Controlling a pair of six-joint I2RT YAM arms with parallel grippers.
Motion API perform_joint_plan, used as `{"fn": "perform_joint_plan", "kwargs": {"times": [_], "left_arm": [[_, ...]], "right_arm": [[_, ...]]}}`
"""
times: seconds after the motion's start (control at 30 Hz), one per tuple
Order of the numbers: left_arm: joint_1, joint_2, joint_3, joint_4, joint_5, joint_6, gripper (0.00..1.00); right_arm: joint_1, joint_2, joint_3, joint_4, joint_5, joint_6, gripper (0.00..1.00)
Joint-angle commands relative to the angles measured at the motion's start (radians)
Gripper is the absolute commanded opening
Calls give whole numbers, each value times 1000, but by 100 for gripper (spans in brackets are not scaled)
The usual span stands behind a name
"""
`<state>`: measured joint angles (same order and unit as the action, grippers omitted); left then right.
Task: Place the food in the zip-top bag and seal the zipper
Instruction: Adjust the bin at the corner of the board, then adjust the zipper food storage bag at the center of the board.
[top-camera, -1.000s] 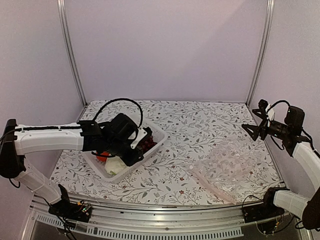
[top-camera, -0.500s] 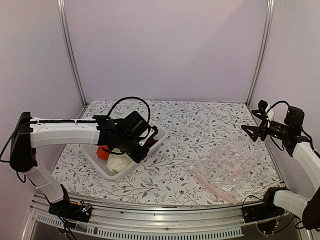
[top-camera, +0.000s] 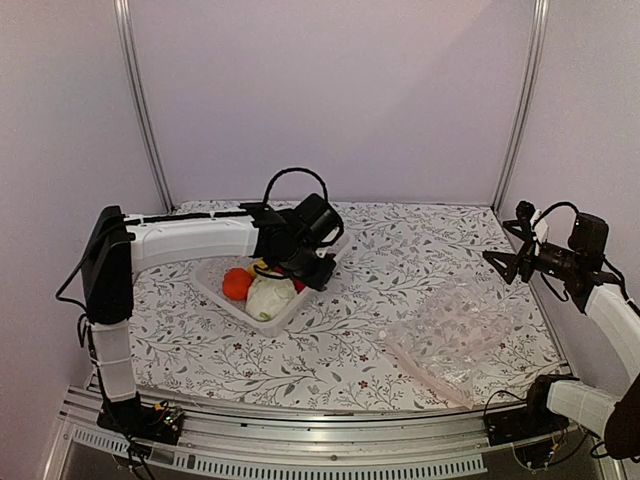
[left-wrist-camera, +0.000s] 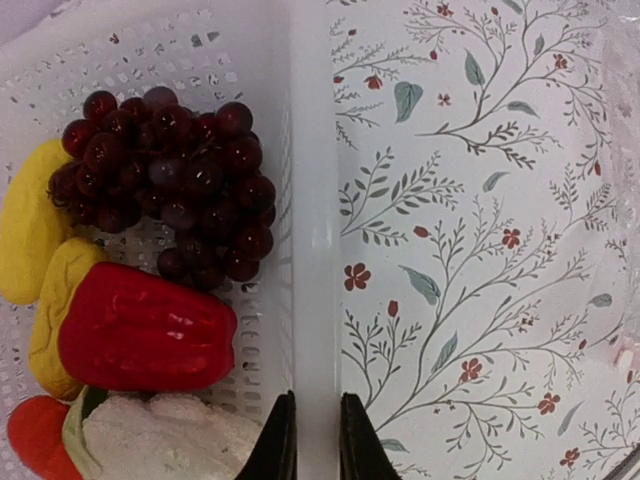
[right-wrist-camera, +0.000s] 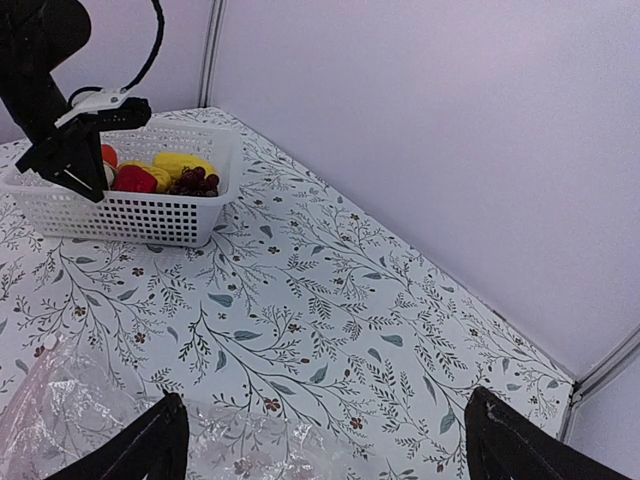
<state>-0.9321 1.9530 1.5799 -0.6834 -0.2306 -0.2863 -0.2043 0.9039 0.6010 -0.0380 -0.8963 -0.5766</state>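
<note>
**A:** What's the room and surface like?

**B:** Pretty bare. Plain lilac walls (top-camera: 330, 100) on three sides, with a metal post (top-camera: 140, 110) in each back corner. The table (top-camera: 400, 250) has a white cloth with a leafy print and little red flowers. The left arm (top-camera: 190, 238) stretches way out across it. The right arm (top-camera: 610, 310) is tucked over at the right edge.

**A:** And the bag and the food?

**B:** The zip-top bag (top-camera: 450, 335) lies crumpled on the cloth at front right. It's too crinkly for me to tell if the mouth is open. The food (right-wrist-camera: 150, 172) is all in a white perforated basket (right-wrist-camera: 130, 215) left of centre, well apart from the bag. In there are the cauliflower (top-camera: 270, 298), orange fruit (top-camera: 237, 283), red pepper (left-wrist-camera: 145, 325), grape bunch (left-wrist-camera: 175, 180) and two yellow pieces (left-wrist-camera: 30, 235).

**A:** Grippers?

**B:** The left gripper (left-wrist-camera: 313, 440) is pinched onto the basket's rim, one finger either side of the wall. The right gripper (right-wrist-camera: 325, 400) hangs above the table's right side, with its fingers spread wide and nothing between them.
</note>
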Motion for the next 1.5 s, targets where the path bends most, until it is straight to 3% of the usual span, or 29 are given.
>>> {"fn": "perform_joint_plan", "kwargs": {"times": [0.0,0.17,0.23,0.33,0.53,0.67,1.0,1.13,1.3,1.47], "left_arm": [[59,43,103,18,-5,-61,8],[54,44,150,18,-25,-72,49],[38,8,137,30,-46,-69,54],[-4,-65,92,75,-45,-42,57],[-148,-246,-176,380,59,113,56],[-186,-217,-236,406,201,8,56],[-323,-41,-250,464,151,-22,58],[-332,21,-225,450,162,-50,59],[-332,58,-243,503,170,-61,60],[-325,113,-235,583,200,-95,60]], "right_arm": [[-4,-11,1,-15,-7,-6,94],[-4,-11,1,-17,-7,-8,95],[-4,-10,2,-19,-9,-9,95],[-4,-3,9,-28,-10,-12,95],[-4,34,29,-56,-9,-24,94],[-4,56,36,-70,-11,-31,93],[-2,61,60,-93,19,-41,89],[85,62,223,-346,133,-69,82],[289,-64,224,-586,312,-194,81],[303,-140,212,-751,312,-261,81]]}}
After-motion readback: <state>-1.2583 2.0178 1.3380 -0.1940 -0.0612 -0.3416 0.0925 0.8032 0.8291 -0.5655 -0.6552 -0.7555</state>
